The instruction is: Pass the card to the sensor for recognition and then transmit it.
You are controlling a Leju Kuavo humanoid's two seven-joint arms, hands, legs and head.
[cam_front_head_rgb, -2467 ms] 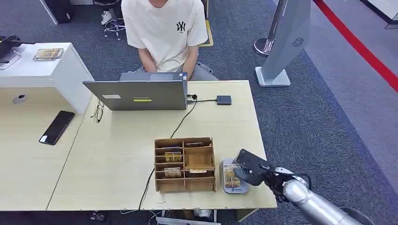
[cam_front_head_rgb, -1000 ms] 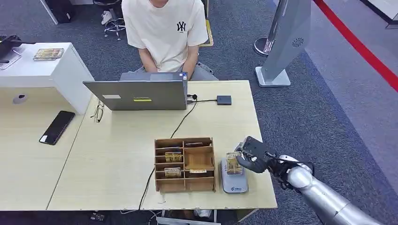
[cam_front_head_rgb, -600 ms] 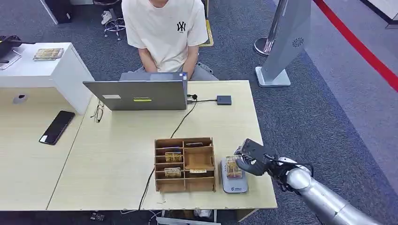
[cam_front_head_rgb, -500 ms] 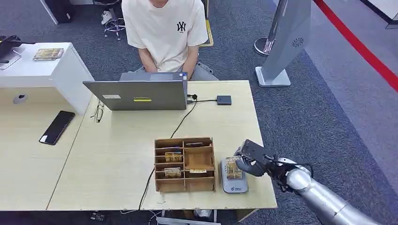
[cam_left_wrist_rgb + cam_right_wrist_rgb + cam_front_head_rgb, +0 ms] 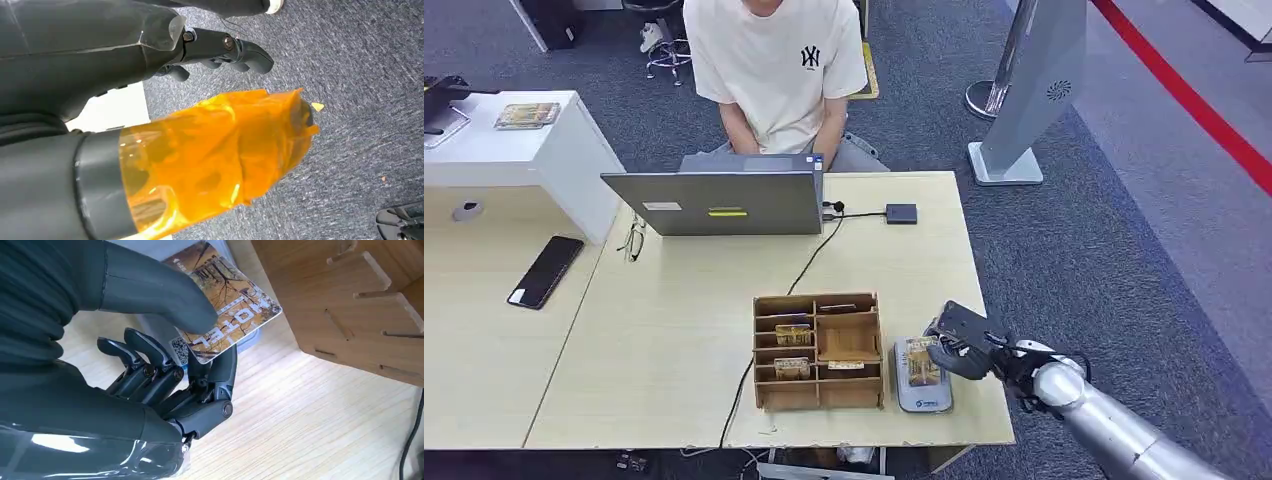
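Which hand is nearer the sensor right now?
Right. The right hand holds the card over the sensor, beside the wooden organizer. The left hand hangs over carpet, away from the table.

I count one hotel card (image 5: 225, 305) over one grey sensor pad (image 5: 921, 375), one wooden card organizer (image 5: 818, 350) at its nine o'clock, one laptop (image 5: 716, 203), one phone (image 5: 546, 271), one pair of glasses (image 5: 632, 241), one dark hub (image 5: 901, 213), and one seated person (image 5: 773, 70) at twelve.
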